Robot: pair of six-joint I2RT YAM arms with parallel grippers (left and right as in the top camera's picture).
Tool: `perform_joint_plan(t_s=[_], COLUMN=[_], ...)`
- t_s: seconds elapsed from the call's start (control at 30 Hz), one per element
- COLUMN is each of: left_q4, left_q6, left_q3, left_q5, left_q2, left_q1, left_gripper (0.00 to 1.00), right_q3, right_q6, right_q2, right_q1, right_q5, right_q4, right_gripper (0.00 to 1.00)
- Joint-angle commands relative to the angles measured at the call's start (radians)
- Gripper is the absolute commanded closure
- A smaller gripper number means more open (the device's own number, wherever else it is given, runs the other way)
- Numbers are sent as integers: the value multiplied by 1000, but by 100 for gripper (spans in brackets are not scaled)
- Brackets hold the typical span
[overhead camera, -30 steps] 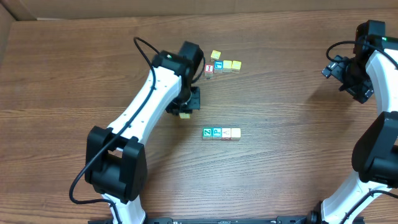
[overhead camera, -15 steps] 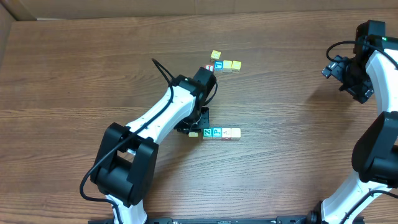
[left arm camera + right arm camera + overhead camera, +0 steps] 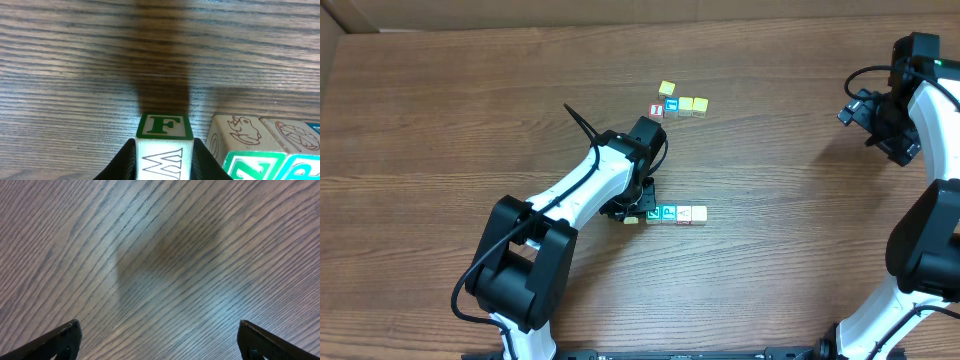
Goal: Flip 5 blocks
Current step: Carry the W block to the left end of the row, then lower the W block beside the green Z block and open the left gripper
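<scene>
**Kid 1:** Where is the block with the F?

**Kid 2:** The F block [image 3: 164,142] sits on the counter [image 3: 75,60], low in the middle of the left wrist picture. It shows a green F and a W. The left fingers [image 3: 122,165] are loosening around it, one on each side.

**Kid 1:** What is next to it?

**Kid 2:** The Z block [image 3: 250,167], with a green face, is just to its right. From above, in the middle of the frame, come the teal P block [image 3: 668,213], a pale block [image 3: 684,214] and an end block [image 3: 699,213], all in one row. I cannot tell if the F block touches the Z block.

**Kid 1:** And the other arm?

**Kid 2:** The right fingers [image 3: 60,340] are wide apart over the wood, far off at the upper right.

**Kid 1:** More blocks?

**Kid 2:** A little bunch [image 3: 686,104] sits above the row, with a red cube [image 3: 656,110] on its left.
</scene>
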State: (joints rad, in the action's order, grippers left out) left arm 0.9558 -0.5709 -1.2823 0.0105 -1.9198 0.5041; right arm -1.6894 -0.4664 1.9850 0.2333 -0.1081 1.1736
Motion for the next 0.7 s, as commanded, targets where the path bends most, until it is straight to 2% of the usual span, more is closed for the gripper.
perform_joint_plan(t_s=[0.0,0.1,0.27,0.3,0.5,0.67], left_q4=[-4,-11,-14,-14,1,40], left_q6=[-12,-12,-12,-11,-3,25], left_q3=[6,6,3,2,-26,-88], left_q5=[-7,-7,-8,-7,-7,-3], left_q2=[8,9,9,9,9,9], left_q1=[-2,-2,-2,-2,-15,-59], left_gripper=[75,71,48,46,46,50], right_q3=[-16,-16,-16,-16,-16,-16], right_q6=[3,3,3,3,3,3], right_q2=[-27,-27,-27,-27,-27,-27], right_q1=[3,3,3,3,3,3], right_q5=[-2,-2,-2,-2,-2,-2], right_q4=[-2,-2,-2,-2,-2,-2], right_gripper=[0,0,0,0,0,0])
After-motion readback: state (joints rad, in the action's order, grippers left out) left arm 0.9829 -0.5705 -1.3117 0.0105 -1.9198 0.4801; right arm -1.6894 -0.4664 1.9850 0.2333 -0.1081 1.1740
